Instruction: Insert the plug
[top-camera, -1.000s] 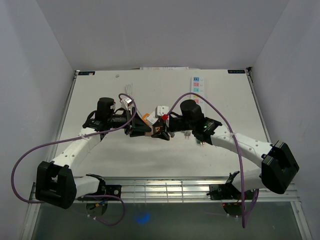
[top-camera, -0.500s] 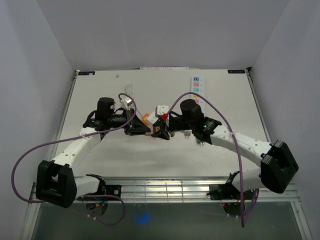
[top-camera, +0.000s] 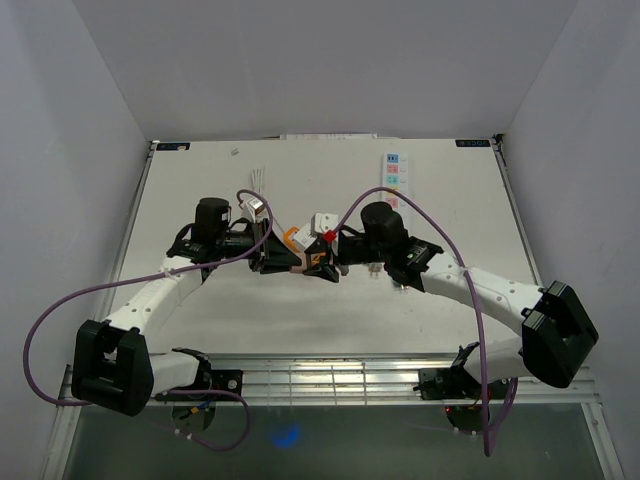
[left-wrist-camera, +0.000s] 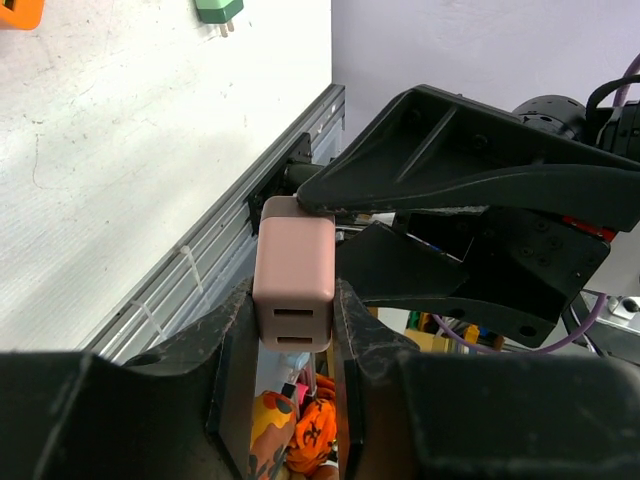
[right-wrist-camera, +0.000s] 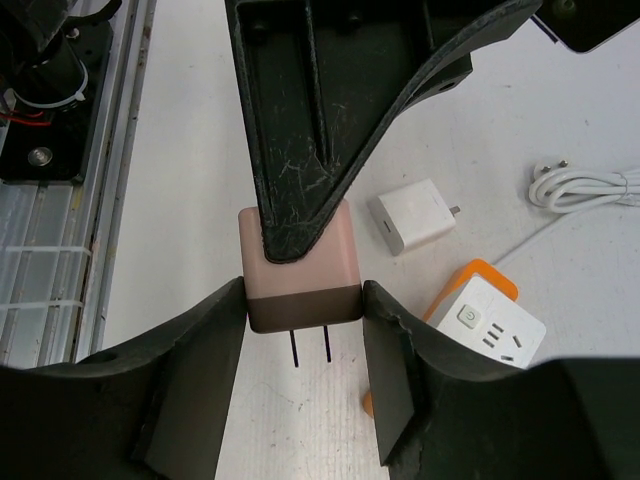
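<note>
At the centre of the overhead view, the left gripper (left-wrist-camera: 290, 312) is clamped on the pink charger plug (left-wrist-camera: 292, 250), the right gripper (right-wrist-camera: 305, 305) flanks it, grip unclear, so keep the prongs level toward the orange-edged socket block (right-wrist-camera: 490, 322).

The top camera looked down from above and behind the arm bases, far enough back to take in the whole table (top-camera: 450, 200). Each wrist camera sat close behind its own fingers (left-wrist-camera: 365, 350), facing the opposite arm. Both showed the pink plug (left-wrist-camera: 293, 275) at mid-frame, which was tiny in the centre of the top view.
</note>
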